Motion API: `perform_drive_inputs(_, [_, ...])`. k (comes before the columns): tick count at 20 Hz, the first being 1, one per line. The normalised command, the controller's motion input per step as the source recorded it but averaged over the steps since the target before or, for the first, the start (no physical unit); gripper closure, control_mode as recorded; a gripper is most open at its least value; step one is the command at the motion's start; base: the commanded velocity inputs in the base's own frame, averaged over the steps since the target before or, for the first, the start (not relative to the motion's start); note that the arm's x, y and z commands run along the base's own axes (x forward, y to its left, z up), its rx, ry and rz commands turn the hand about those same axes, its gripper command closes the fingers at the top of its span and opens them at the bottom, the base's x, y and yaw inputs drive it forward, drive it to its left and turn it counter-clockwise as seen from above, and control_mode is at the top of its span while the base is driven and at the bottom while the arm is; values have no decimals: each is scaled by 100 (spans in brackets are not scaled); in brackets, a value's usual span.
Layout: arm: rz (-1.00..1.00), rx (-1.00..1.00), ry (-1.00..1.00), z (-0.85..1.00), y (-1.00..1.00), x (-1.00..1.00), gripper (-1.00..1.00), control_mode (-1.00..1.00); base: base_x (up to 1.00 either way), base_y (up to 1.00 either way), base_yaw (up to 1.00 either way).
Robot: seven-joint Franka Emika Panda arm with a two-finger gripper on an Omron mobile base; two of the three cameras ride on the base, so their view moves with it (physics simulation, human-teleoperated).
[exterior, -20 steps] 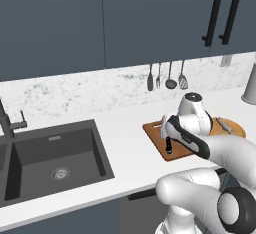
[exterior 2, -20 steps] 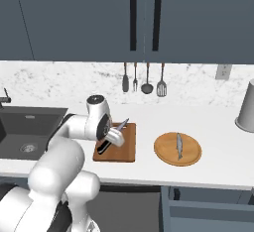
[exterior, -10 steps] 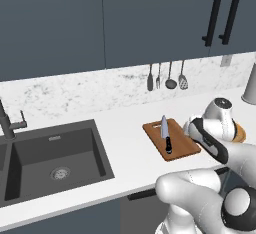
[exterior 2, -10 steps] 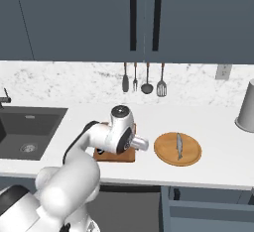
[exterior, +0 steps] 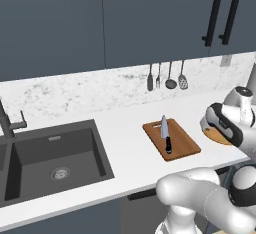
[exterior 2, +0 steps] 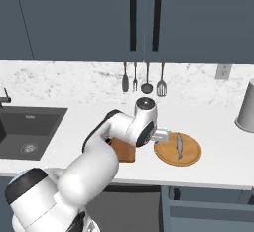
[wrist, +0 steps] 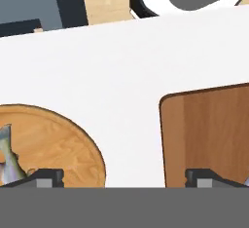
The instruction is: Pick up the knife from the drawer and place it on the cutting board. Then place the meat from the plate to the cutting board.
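Reaching for the meat point(exterior 2: 179, 145) on the plate point(exterior 2: 191, 157); knife point(exterior: 165, 134) lies on cutting board point(exterior: 182, 140). Gripper point(wrist: 124, 178) wide, empty; next: centre, descend, close.

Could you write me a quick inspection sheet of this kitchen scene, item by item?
Surface: white counter, with a dark sink at its left.
Job's things: knife lies on the cutting board; meat lies on the plate.
Clutter: utensils hang on the marble wall; grey canister stands at the far right.
Grippers: gripper, fingers wide apart, empty, between board and plate.
Cables: nothing seen.
Surroundings: dark upper cabinets.
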Motion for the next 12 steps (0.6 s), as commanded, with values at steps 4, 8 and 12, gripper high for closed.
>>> perform_drive_inputs(4, [4,-4,17,0,-35,69,-100,-100,0,0,0])
perform_drive_inputs(8, [2,0,8,-10,-54,57,-100,-100,0,0,0])
perform_drive_inputs(12, [0,0,0,-19,-68,14,-100,-100,0,0,0])
